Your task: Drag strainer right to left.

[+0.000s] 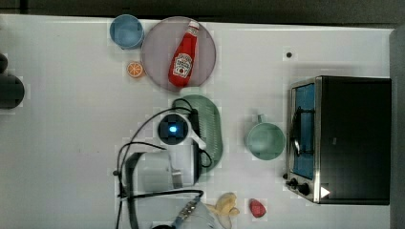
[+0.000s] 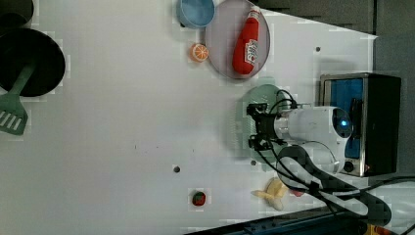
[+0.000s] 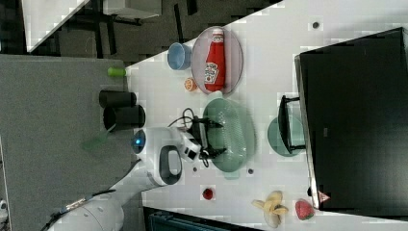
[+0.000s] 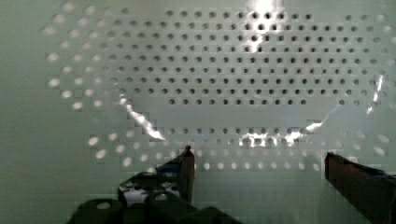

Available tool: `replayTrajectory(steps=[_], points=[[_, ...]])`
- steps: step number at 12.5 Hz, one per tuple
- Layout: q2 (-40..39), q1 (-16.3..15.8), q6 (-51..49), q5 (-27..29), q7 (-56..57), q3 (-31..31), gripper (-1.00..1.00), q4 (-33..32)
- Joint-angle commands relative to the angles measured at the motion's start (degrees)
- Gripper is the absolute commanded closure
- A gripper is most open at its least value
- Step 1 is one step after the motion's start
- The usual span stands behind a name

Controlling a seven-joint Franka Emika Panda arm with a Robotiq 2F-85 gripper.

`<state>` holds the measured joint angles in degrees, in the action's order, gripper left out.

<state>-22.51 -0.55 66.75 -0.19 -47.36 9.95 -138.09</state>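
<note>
Down in strainer (image 4: pixel 224 79) bowl, jaws wide apart, w/ strainer beneath.

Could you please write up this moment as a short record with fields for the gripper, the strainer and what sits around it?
gripper: gripper open, fingers spread wide, down in the bowl of the strainer
strainer: pale green, oval, perforated, nothing in it
mug: green mug on the top view's right of the strainer, apart from it
plate: grey plate above the strainer in the top view, with a ketchup bottle lying on it
oven: toaster oven at the top view's right
</note>
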Motion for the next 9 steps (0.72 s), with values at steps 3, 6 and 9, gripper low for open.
replayTrajectory(steps=[3,6,9], points=[[1.8,-2.4,-0.2,2.2,-8.9,2.3,-1.0,1.3],[1.6,-4.0,-0.2,2.2,-13.0,4.0,-1.0,1.4],[1.1,-5.9,-0.2,2.2,-15.2,4.8,-1.0,2.0]])
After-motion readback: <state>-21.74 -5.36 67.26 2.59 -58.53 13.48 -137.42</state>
